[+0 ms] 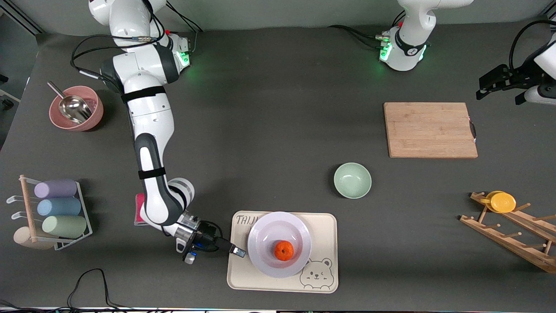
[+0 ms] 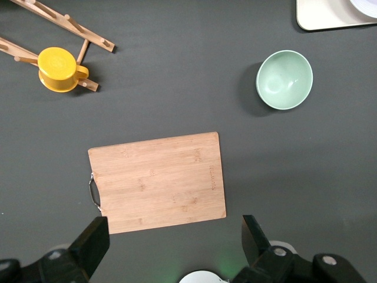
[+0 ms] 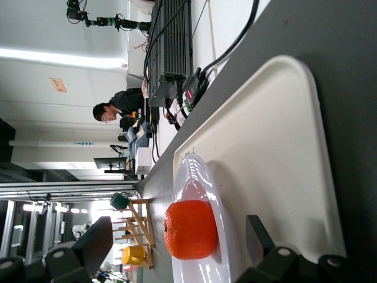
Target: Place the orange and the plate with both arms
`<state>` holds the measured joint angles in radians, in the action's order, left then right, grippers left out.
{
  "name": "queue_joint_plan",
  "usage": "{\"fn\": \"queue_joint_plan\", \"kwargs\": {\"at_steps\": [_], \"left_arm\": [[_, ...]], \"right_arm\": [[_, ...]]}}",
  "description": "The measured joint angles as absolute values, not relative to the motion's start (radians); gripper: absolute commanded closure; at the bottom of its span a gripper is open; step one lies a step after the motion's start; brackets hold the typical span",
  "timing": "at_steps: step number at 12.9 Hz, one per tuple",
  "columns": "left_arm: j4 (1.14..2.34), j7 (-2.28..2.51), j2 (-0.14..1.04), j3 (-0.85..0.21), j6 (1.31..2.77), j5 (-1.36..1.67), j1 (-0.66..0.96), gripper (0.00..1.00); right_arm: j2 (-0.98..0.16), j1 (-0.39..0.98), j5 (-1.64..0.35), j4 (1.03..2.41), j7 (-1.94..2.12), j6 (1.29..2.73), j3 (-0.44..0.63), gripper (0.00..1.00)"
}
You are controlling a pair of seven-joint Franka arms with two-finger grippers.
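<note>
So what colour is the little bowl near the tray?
Pale green bowl, clearest in the front view.

White jointed arms [image 1: 150, 130], black bands, green-lit bases [image 1: 402, 54].

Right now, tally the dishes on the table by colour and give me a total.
White: 1, the plate holding the orange
Pale green: 1, the bowl
Pink: 1, the bowl with a metal scoop
Yellow: 1, the cup on the wooden rack
Total: 4
</note>
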<state>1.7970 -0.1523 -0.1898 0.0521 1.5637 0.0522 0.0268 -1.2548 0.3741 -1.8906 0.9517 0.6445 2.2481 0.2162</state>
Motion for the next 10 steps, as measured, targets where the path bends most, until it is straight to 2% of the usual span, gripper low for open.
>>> {"fn": "queue_joint_plan", "kwargs": {"at_steps": [3,5,8,10], "left_arm": [[1.797,-0.152,-0.190,0.052,1.562,0.053,0.026,0.00],[1.797,-0.152,-0.190,0.052,1.561,0.053,0.026,0.00],[1.797,-0.152,-0.190,0.052,1.562,0.054,0.026,0.00],[1.797,-0.152,-0.189,0.051,1.562,0.055,0.026,0.00]], "right_arm": [[-1.197,0.350,-1.629,0.947,0.549,2.248,0.224,0.00],[-1.125,0.344,-1.420,1.006,0.485,2.249,0.239,0.00],[-0.993,0.341,-1.172,1.192,0.476,2.248,0.260,0.00],[-0.866,0.354,-0.991,1.346,0.476,2.235,0.290,0.00]]}}
